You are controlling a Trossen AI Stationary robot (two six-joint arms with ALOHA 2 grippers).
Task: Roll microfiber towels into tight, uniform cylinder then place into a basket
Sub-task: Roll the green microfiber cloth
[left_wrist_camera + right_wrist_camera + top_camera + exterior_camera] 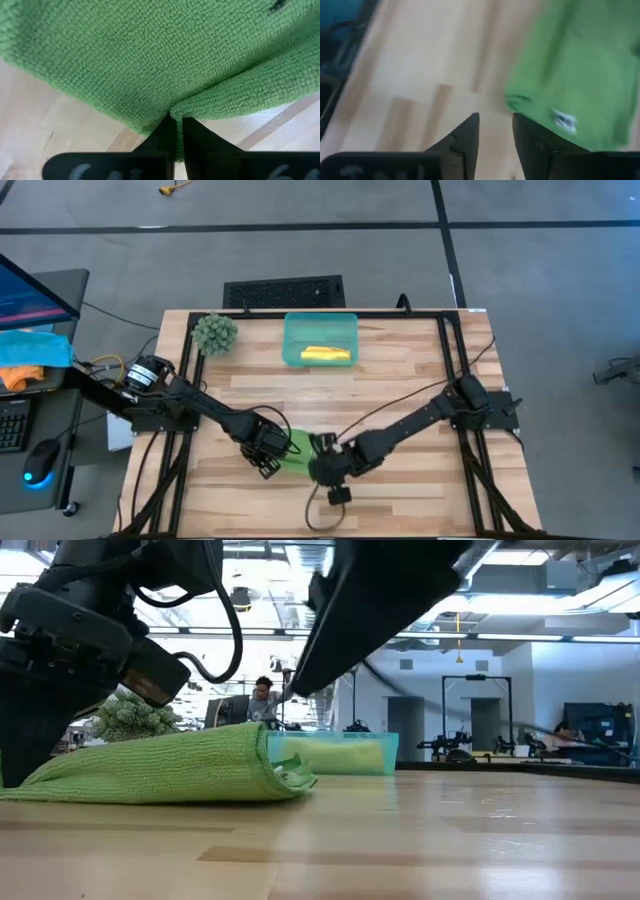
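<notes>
The lime green towel (pixel 294 452) lies loosely folded over on the wooden table near its front edge; it also shows in the low view (pixel 170 772). My left gripper (pixel 178 121) is shut on its near-left edge. My right gripper (pixel 496 120) is open, low over the table at the towel's right end (pixel 570 75). The yellow towel (pixel 326 355) lies rolled inside the teal basket (pixel 292 330) at the table's far middle. My left gripper pinches the green towel's edge (pixel 175 111) between its two fingers, where a folded-over part meets the flat part. A crease runs out from the fingertips. The towel lies on the table. My right gripper: I cannot tell whether one finger (pixel 535 137) touches the towel's corner.
A fuzzy green ball-shaped plant (pixel 214 332) stands at the table's far left. Cyan and orange cloths (pixel 30 355) lie on a desk off the table's left. Bare wood (pixel 420 380) stretches between the basket and the towel. A person (pixel 265 695) shows in the room behind.
</notes>
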